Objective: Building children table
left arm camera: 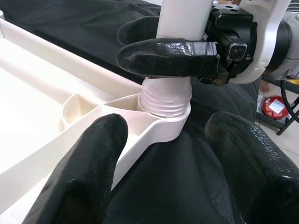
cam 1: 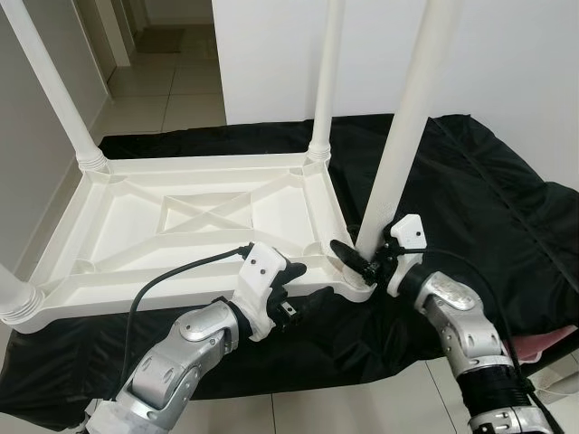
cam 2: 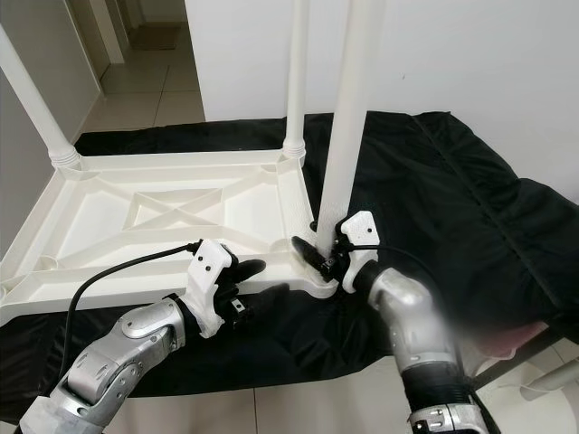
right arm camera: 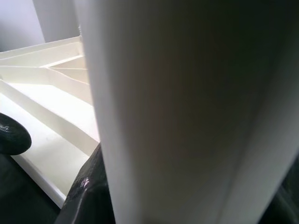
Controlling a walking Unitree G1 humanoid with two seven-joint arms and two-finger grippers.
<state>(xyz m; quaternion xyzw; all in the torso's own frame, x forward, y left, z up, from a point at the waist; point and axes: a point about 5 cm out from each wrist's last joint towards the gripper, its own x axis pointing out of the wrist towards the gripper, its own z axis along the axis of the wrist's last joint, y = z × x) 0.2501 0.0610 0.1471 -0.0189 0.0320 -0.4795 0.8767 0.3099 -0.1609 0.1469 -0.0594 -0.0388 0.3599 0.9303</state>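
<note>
A white plastic table top [cam 1: 181, 217] lies upside down on a black cover [cam 1: 488, 199]. White legs stand at its far left corner [cam 1: 54, 90], far right corner [cam 1: 326, 81] and near left corner [cam 1: 14, 294]. My right gripper [cam 1: 357, 258] is shut on the near right leg [cam 1: 407, 117] just above its threaded base [left arm camera: 166, 95], which sits in the corner socket [left arm camera: 159, 126]. That leg [right arm camera: 177, 112] stands close before the right wrist camera. My left gripper [cam 1: 294, 289] hangs open at the table's front edge beside that corner, its fingers apart on either side of the socket and touching nothing.
A white wall [cam 1: 507, 54] rises right behind the cover. Tiled floor [cam 1: 172, 90] runs off to the far left into a corridor. A pink object [cam 1: 543, 344] lies at the cover's right end, and a small red item [left arm camera: 276, 106] sits on the floor there.
</note>
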